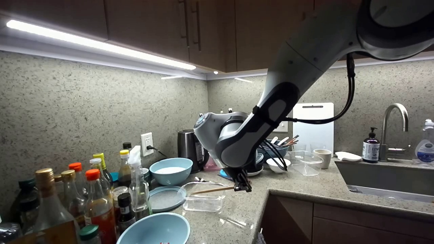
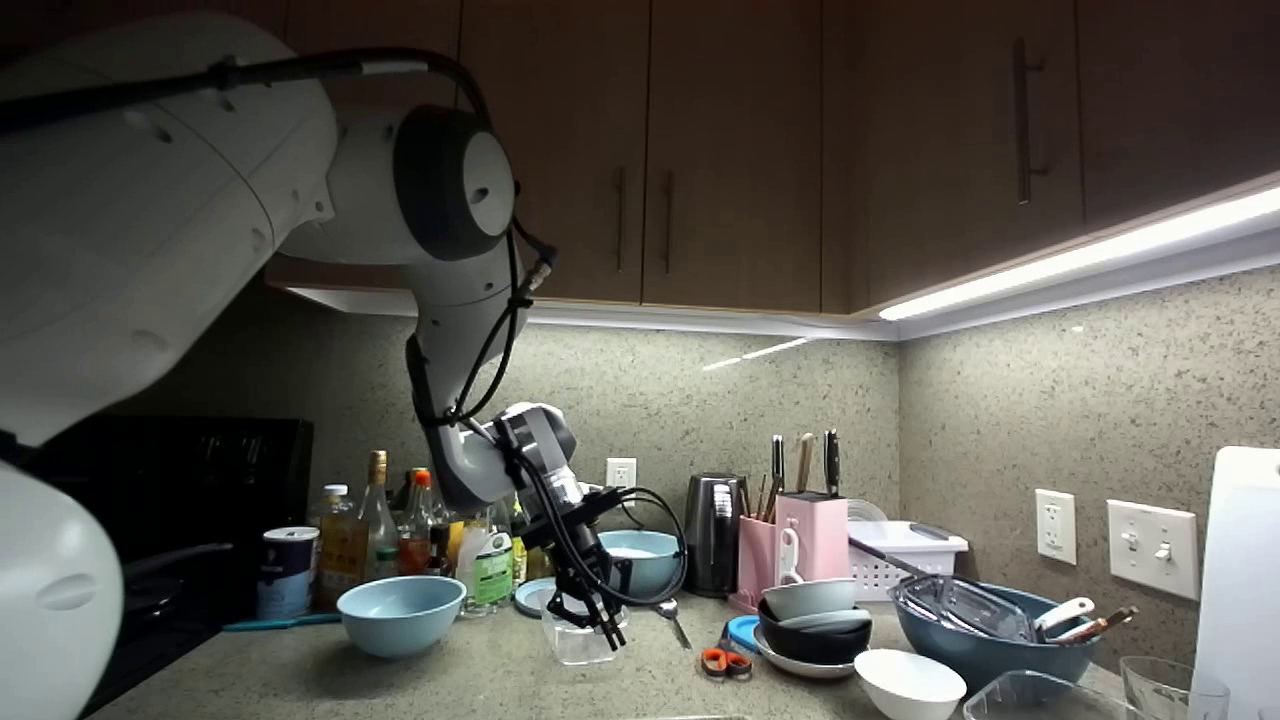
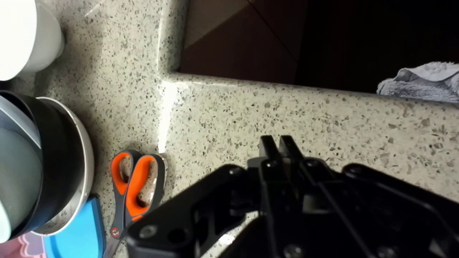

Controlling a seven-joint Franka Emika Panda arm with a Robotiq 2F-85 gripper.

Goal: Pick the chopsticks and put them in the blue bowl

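The thin tan chopsticks (image 1: 212,190) show in an exterior view as one slanting stick that runs from my gripper (image 1: 243,187) over the clear plastic box. I cannot tell the two sticks apart. My gripper is shut on them, with a small gap between its fingertips in the wrist view (image 3: 275,145). The chopsticks are mostly hidden there but can be made out near the gripper (image 2: 612,635) in an exterior view. The wide pale blue bowl (image 1: 157,227) stands on the counter, apart from the gripper; it also shows in an exterior view (image 2: 400,622).
A clear plastic box (image 1: 203,204) lies below the chopsticks. A light-blue bowl with white inside (image 1: 171,172) and a round blue lid (image 1: 166,199) stand behind it. Bottles (image 1: 98,200) crowd the wall side. Orange-handled scissors (image 3: 138,182) and stacked bowls (image 2: 815,625) are nearby.
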